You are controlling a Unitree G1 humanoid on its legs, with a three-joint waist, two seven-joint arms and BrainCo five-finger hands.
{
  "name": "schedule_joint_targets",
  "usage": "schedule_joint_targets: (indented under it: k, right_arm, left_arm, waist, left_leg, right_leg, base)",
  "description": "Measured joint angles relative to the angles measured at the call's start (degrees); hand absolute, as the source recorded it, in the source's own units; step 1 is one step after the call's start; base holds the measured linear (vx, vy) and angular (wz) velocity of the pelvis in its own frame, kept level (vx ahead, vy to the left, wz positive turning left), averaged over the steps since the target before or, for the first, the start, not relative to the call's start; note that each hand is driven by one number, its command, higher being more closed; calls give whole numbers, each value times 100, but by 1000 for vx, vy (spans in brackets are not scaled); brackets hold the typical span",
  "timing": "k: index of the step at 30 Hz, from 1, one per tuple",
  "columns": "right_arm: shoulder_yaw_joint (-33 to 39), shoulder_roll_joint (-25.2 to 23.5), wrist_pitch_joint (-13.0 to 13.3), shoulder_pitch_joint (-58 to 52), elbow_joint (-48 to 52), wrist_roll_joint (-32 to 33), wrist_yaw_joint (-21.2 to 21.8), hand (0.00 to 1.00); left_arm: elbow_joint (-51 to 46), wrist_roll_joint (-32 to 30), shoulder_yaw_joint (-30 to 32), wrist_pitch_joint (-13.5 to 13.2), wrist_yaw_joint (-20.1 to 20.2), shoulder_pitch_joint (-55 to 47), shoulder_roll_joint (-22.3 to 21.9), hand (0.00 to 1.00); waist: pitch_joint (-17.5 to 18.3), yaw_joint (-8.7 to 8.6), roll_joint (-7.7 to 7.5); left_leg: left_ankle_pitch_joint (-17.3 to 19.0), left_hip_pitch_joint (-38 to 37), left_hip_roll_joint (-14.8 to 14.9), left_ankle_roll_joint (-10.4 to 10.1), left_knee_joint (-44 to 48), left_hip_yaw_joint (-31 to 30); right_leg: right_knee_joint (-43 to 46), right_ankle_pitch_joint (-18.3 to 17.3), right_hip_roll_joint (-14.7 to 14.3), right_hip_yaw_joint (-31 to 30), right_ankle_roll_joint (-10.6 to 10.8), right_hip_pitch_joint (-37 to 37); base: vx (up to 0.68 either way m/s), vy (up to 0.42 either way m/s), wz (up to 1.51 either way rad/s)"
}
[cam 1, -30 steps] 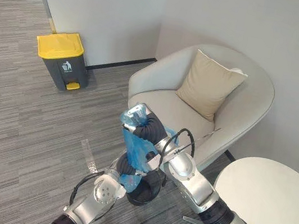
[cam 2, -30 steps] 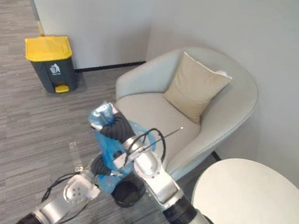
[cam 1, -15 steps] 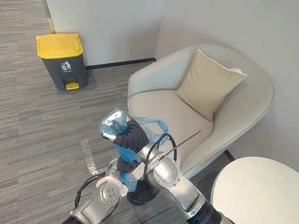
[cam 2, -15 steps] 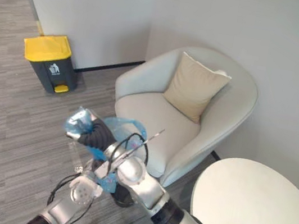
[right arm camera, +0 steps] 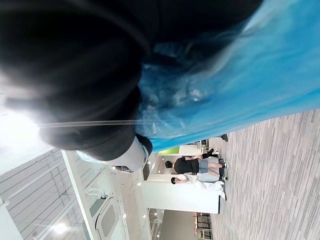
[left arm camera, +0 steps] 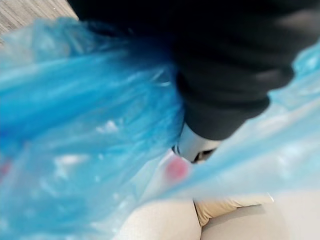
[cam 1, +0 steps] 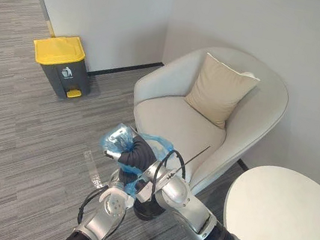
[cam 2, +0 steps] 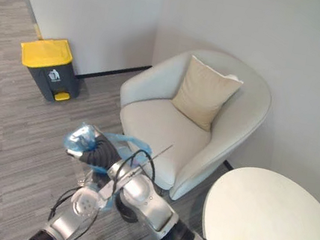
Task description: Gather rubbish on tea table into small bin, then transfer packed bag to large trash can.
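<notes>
A crumpled blue bag (cam 1: 118, 139) bunches out of my right hand (cam 1: 140, 154), which is shut on its top above the floor in front of the armchair. The film trails down to my left hand (cam 1: 122, 179), tucked under the right forearm; blue plastic (left arm camera: 75, 150) presses right against that hand and it is curled into it. The small black bin (cam 1: 145, 208) stands on the floor beneath both arms, mostly hidden. The large grey trash can with a yellow lid (cam 1: 62, 63) stands by the wall, far left.
A pale armchair (cam 1: 166, 118) with a beige cushion (cam 1: 219, 90) sits just behind the hands. The round white tea table (cam 1: 282, 212) is at the lower right. Grey carpet stretches toward the trash can. People (right arm camera: 192, 167) stand far off.
My right hand has carried the bag's top slightly leftward. The left hand has curled shut beneath it. The camera has shifted slightly.
</notes>
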State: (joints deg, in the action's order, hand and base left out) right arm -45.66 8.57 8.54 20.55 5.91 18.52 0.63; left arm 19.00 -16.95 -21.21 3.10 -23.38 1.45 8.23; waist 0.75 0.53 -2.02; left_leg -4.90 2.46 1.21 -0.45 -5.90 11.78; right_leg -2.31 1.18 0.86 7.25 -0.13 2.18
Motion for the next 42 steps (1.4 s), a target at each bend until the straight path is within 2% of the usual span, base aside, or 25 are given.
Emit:
schedule_joint_targets:
  k: [6,13,20,25,27,34,39,42]
  right_arm:
    - [154,52,8,-232,0,-324,-73,0]
    - [751,95,75,-310,12,-946,-284,0]
    - [1681,769,272,-724,876,-1637,-582,0]
    - [2419,949,338,-1403,1295,-1852,-692,0]
    - [2808,754,425,-1780,1364,-1838,-742,0]
    - [3671,102,433,-2691,1145,-1725,-784,0]
    - [4049,-428,231,-3149,344,-1726,-821,0]
    - [4138,-510,175,-3314,-31,-1728,-821,0]
  left_arm:
    - [-57,209,11,-4,0,-3,-3,100]
    - [-453,357,253,-22,1,-156,-17,100]
    - [-910,478,661,-60,2,-387,-26,100]
    - [-1054,593,906,-109,5,-568,-67,100]
    - [-1181,619,1036,-131,6,-704,-104,100]
    - [-1293,994,1464,-147,18,-1156,-328,100]
    - [-1287,1363,1799,-147,136,-1493,-625,100]
    - [-1259,1467,1871,-146,199,-1606,-728,100]
  waist:
    - [1,-7,2]
    - [10,-16,20]
    - [41,-4,63]
    - [73,-5,114]
    - [77,-15,121]
    - [96,-18,160]
    - [116,-11,202]
    - [135,-3,234]
  left_leg:
    - [14,-29,2,-19,-1,1]
    - [14,-46,-18,-17,-1,4]
    - [16,-65,-89,-10,-1,-1]
    - [16,-77,-91,-7,-3,-5]
    - [17,-77,-91,-7,-4,-6]
    - [14,-80,-97,-3,-3,-31]
    - [61,-192,-108,29,-36,-69]
    - [103,-192,-108,-8,-38,-68]
  right_leg:
    - [1,-1,1,-6,1,-25]
    - [19,-16,4,-1,21,-31]
    - [75,-50,35,11,66,-26]
    - [99,-76,64,13,86,-23]
    - [99,-113,68,14,127,-23]
    - [103,-94,93,38,99,-35]
    - [114,-161,115,97,156,-167]
    - [114,-182,120,111,143,-168]
  base:
    - [0,0,0]
    - [0,0,0]
    - [0,0,0]
    - [0,0,0]
    - [0,0,0]
    - [7,3,2]
    - [5,9,5]
    - [0,0,0]
